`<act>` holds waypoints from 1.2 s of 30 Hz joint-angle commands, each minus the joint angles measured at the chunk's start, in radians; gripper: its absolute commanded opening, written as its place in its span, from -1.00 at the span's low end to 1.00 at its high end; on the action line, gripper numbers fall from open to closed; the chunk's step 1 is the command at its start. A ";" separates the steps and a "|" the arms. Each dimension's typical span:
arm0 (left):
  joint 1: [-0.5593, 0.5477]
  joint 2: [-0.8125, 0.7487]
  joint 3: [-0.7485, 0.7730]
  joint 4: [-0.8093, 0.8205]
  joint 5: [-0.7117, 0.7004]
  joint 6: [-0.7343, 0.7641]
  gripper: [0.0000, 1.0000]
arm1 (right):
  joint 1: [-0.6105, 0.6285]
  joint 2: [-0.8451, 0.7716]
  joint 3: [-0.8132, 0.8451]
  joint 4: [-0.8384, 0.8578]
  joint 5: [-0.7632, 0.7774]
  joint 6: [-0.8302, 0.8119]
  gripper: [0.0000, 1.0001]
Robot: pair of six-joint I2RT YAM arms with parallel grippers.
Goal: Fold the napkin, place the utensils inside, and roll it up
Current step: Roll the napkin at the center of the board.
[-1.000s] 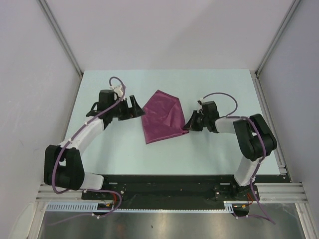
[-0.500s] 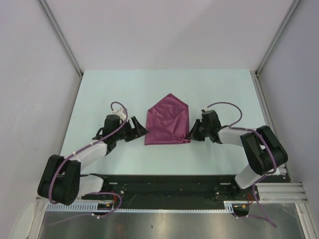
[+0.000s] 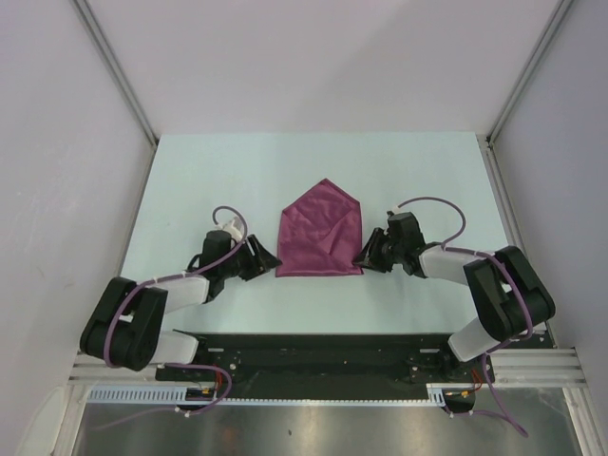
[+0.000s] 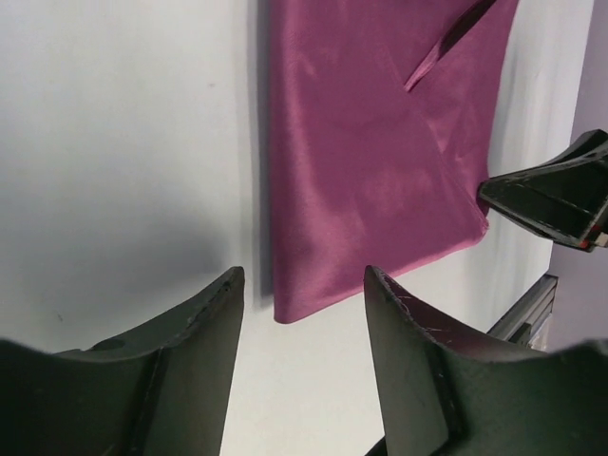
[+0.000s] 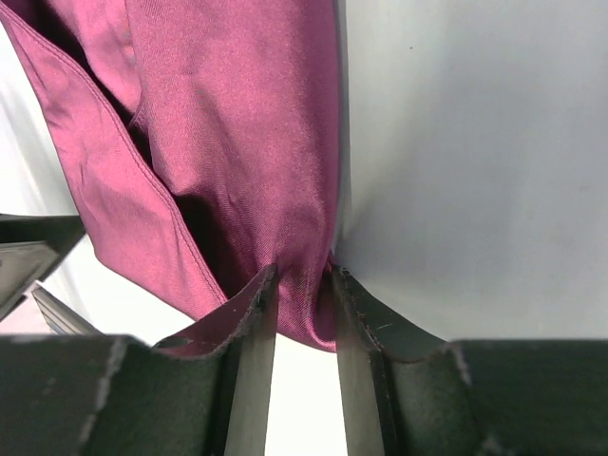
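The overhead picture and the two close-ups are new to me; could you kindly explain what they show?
These are two robot arms bolted at the near edge of a table, each ending in a two-finger gripper. The overhead view comes from a fixed camera above and behind them; each close-up comes from a camera on one wrist. On the table lies a plum napkin, folded to a point at the far side. The left gripper is open and empty, at the napkin's near left corner. The right gripper has its jaws slightly apart with the near right corner between them. No utensil is in view.
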 commanded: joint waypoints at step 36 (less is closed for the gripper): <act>-0.052 0.052 0.097 -0.005 0.128 -0.071 -1.00 | 0.649 -0.026 0.304 -0.098 0.694 -0.679 0.43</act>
